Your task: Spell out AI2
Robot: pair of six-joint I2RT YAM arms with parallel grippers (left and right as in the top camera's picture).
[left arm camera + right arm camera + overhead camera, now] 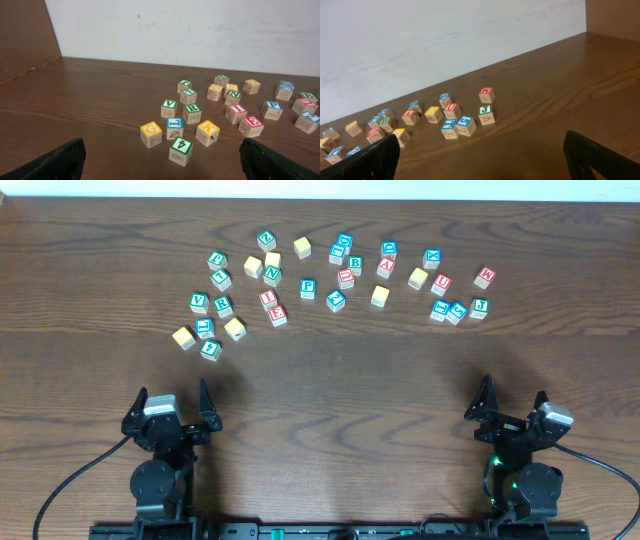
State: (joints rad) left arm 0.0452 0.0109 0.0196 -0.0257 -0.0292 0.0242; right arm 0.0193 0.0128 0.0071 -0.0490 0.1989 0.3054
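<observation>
**Both arms parked, AI2 all to play for**

Start wide: the table [330,410] has a broad bare strip of wood between the arms and the scatter of letter blocks [330,275] at the far side, and that strip looks like the natural place to lay the word out. Nothing is placed there yet, so the step in hand is judged to be the first pick, the A.

The red A block [385,268] sits right of centre in the scatter, nearer the right arm, with a blue block [389,249] just beside it on the far side. The fingers would do best to straddle the A's two free faces, not that crowded one.

The red I block [268,298] lies left of centre, touching or nearly touching a red E block [277,314]. A careless reach there risks dragging the E along.

No 2 can be read with confidence at this size.

Now the tools. The left gripper [172,397] and right gripper [513,394] both rest at the near edge, well apart from every block. Both have their fingers spread wide, touching nothing and carrying nothing.
</observation>
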